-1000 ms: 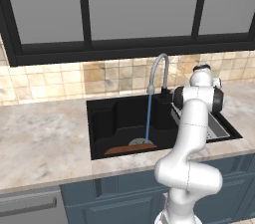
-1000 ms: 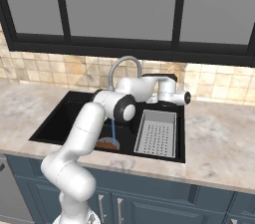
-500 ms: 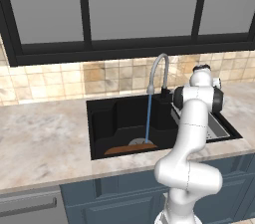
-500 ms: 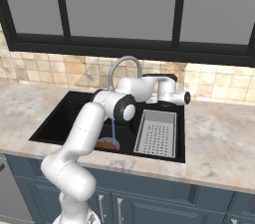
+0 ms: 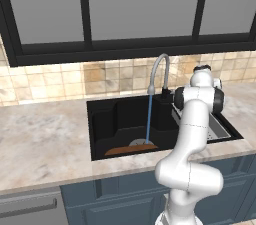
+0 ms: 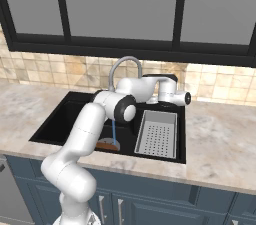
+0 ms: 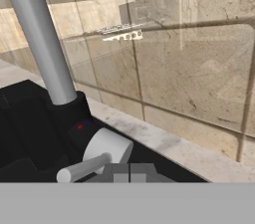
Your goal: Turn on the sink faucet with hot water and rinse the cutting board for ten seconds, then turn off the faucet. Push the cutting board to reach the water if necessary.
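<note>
With the water (image 5: 148, 119) hitting the cutting board (image 5: 131, 148) by the sink (image 5: 100, 119) front edge, I can't tell my claw's spread, so it may slip off the sink faucet (image 7: 79, 167) lever.

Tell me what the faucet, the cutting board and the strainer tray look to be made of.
The sink faucet looks like brushed metal: a matte grey gooseneck tube on a dark base. The cutting board looks like wood: flat, thin, orange-brown, though no grain is legible at this size. The strainer tray looks like grey metal or plastic: a pale perforated panel with a raised rim; the render leaves that open.
</note>
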Robot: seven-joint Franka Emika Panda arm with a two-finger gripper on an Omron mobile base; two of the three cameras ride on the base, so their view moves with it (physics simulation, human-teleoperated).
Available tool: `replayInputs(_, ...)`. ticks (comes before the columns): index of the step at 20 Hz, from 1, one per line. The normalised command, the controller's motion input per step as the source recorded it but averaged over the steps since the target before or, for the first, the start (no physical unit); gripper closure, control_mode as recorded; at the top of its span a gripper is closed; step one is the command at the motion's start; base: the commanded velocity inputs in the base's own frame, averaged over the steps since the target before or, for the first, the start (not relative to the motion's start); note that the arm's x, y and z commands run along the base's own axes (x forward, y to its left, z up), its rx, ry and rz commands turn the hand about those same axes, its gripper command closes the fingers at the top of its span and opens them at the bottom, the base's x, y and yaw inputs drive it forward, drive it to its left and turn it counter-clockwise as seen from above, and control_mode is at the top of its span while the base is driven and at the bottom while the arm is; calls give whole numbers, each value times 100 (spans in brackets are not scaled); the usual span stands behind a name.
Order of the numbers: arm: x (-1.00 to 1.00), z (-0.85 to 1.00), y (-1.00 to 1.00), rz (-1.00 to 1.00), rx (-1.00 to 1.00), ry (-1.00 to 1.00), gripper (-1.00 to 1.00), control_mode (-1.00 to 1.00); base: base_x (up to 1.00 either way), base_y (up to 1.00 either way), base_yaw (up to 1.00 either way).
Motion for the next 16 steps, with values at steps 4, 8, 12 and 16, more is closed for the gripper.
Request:
replayInputs(4,0,0,42,0,0,0,100,-100,0,0,0)
replayInputs(8,0,0,44,0,0,0,100,-100,0,0,0)
replayInputs(12,0,0,46,-1,0,0,100,-100,0,0,0)
replayInputs(16,-3,0,51,-2,-1,0,100,-100,0,0,0)
